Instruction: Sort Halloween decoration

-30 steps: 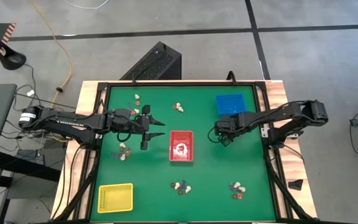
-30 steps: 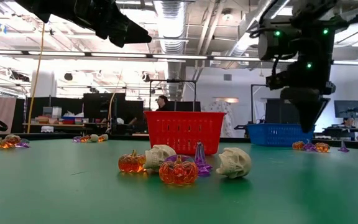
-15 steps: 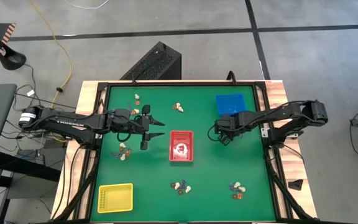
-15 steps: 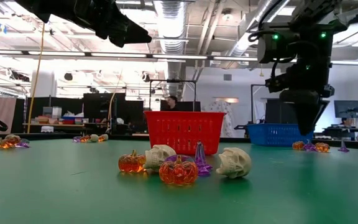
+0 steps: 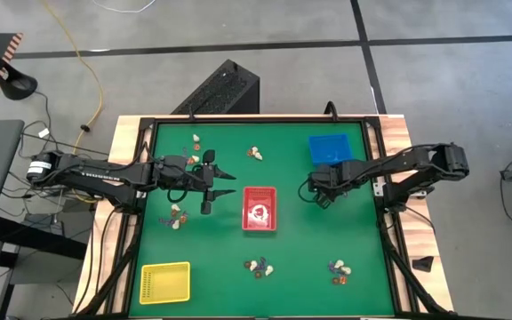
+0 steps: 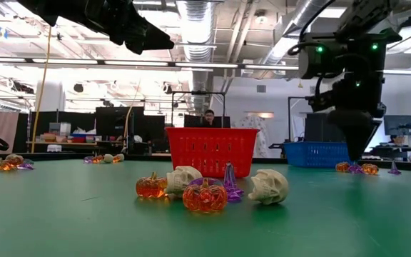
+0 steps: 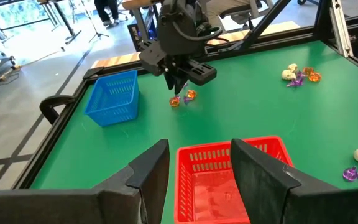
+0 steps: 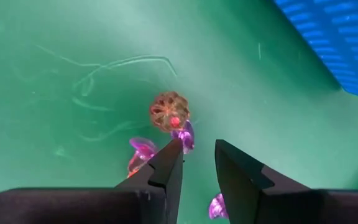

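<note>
Right gripper [image 8: 194,163], fingers narrowly parted, hangs over orange and purple trinkets [image 8: 170,113] beside the blue tray [image 5: 330,148], hidden from overhead. Left gripper [image 7: 196,163] gapes just left of the red tray [image 7: 229,177].

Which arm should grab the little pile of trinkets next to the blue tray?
Right. The right gripper hangs open directly over the trinkets beside the blue tray. The left gripper is across the table, left of the red tray.

Matt green surface [image 6: 63,214]; glossy translucent plastic pumpkins [image 6: 204,197]; matt cream skulls [image 6: 270,186]; red slatted plastic tray [image 6: 211,150].
</note>
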You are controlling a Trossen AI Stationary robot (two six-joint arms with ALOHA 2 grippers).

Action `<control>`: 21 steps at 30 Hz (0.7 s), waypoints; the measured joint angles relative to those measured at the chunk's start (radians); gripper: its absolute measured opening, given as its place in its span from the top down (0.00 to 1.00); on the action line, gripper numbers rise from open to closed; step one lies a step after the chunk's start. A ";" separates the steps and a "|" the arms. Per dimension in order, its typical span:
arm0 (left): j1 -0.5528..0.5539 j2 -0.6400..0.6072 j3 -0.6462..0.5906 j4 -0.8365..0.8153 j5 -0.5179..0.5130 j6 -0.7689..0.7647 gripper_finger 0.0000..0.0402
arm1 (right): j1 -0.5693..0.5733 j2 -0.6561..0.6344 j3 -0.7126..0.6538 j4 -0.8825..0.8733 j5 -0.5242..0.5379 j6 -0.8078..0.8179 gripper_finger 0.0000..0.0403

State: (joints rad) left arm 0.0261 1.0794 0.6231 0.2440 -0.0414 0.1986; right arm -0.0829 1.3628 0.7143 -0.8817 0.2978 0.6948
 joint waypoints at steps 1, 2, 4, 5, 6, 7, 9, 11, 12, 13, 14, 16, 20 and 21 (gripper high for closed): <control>0.000 0.000 0.000 0.000 0.000 0.000 0.60 | -0.002 0.000 -0.002 -0.001 0.000 0.000 0.68; 0.000 0.000 0.000 0.000 0.000 0.000 0.60 | -0.005 0.000 -0.002 0.000 0.000 -0.003 0.68; 0.000 0.000 0.000 0.000 0.000 0.000 0.60 | -0.005 0.000 -0.002 0.014 0.000 -0.021 0.68; 0.000 0.000 0.000 0.000 0.000 0.000 0.60 | -0.005 0.000 -0.002 0.024 0.000 -0.024 0.68; 0.000 0.000 0.000 0.000 0.000 0.000 0.60 | -0.005 0.000 -0.002 0.036 -0.001 -0.031 0.68; 0.000 0.000 0.000 0.000 0.000 0.000 0.60 | -0.005 0.000 -0.002 0.048 -0.003 -0.038 0.68; 0.000 0.000 0.000 0.000 0.000 0.000 0.60 | -0.005 0.000 -0.002 0.060 -0.012 -0.044 0.68; 0.000 0.000 0.000 0.000 0.000 0.000 0.60 | -0.005 0.000 -0.002 0.059 -0.015 -0.042 0.69; 0.000 0.000 0.000 0.000 0.000 0.000 0.60 | -0.005 0.000 -0.002 0.059 -0.014 -0.042 0.69; 0.000 0.000 0.000 0.000 0.000 0.000 0.60 | -0.005 0.000 -0.002 0.058 -0.014 -0.042 0.69; 0.000 0.000 0.000 0.000 0.000 0.000 0.60 | -0.005 0.000 -0.002 0.057 -0.014 -0.041 0.69; 0.000 0.000 0.000 0.000 0.000 0.000 0.60 | -0.005 0.000 -0.002 0.057 -0.014 -0.041 0.69; 0.000 0.000 0.000 0.000 0.000 0.000 0.60 | -0.005 0.000 -0.003 0.057 -0.014 -0.041 0.69; 0.000 0.000 0.000 0.000 0.000 0.000 0.60 | -0.005 0.000 -0.007 0.062 -0.014 -0.041 0.69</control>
State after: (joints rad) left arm 0.0261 1.0794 0.6231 0.2443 -0.0414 0.1986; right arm -0.0879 1.3627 0.7071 -0.8198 0.2836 0.6537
